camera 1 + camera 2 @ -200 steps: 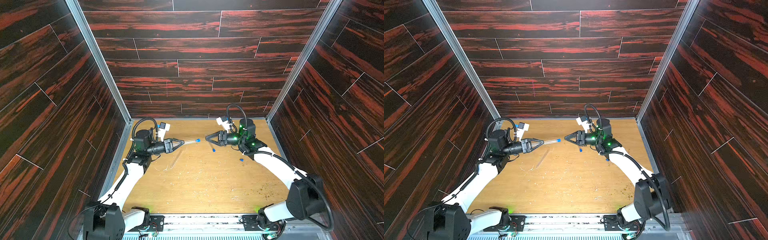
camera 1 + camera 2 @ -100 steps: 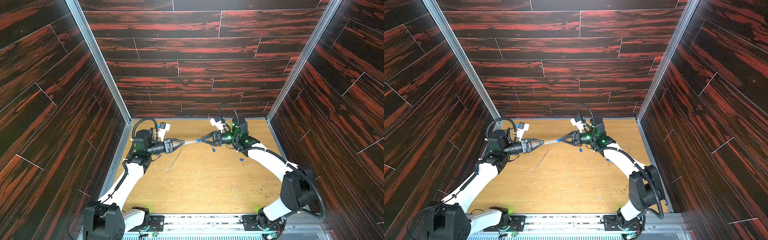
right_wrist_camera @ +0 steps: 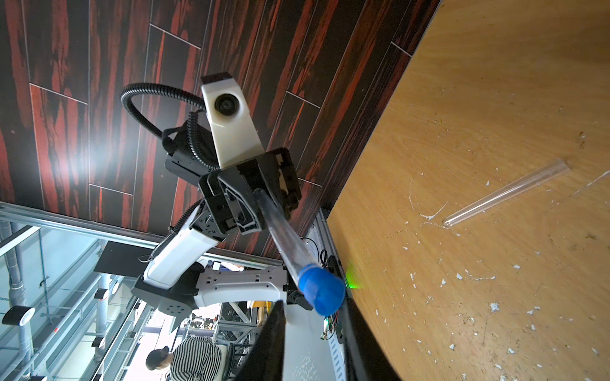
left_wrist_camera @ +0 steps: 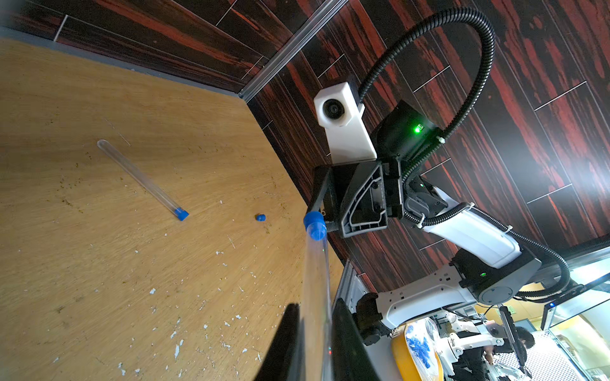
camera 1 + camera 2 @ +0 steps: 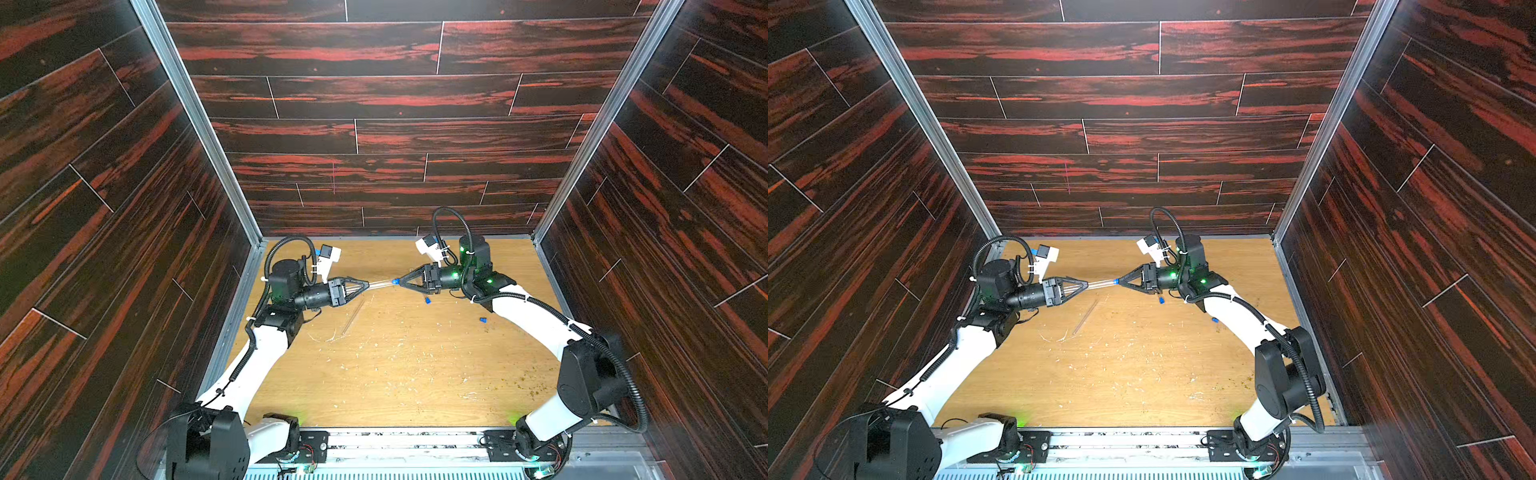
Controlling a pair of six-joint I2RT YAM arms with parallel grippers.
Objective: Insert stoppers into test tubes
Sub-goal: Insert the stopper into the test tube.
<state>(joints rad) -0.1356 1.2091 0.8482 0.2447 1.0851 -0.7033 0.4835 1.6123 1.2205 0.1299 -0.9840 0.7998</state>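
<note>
Right pincer (image 5: pixel 401 283), half-closed with grip unclear, has come in round the tiny bright blue stopper (image 5: pixel 396 281) capping the slim clear tube (image 5: pixel 380 284) held by the left pincer (image 5: pixel 365 286), probably to seat it

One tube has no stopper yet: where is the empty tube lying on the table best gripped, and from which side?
Take the empty tube near mid-length, from straight above, closing across its width: it lies flat on the table, slim and round, so a sideways push would likely roll it.
</note>
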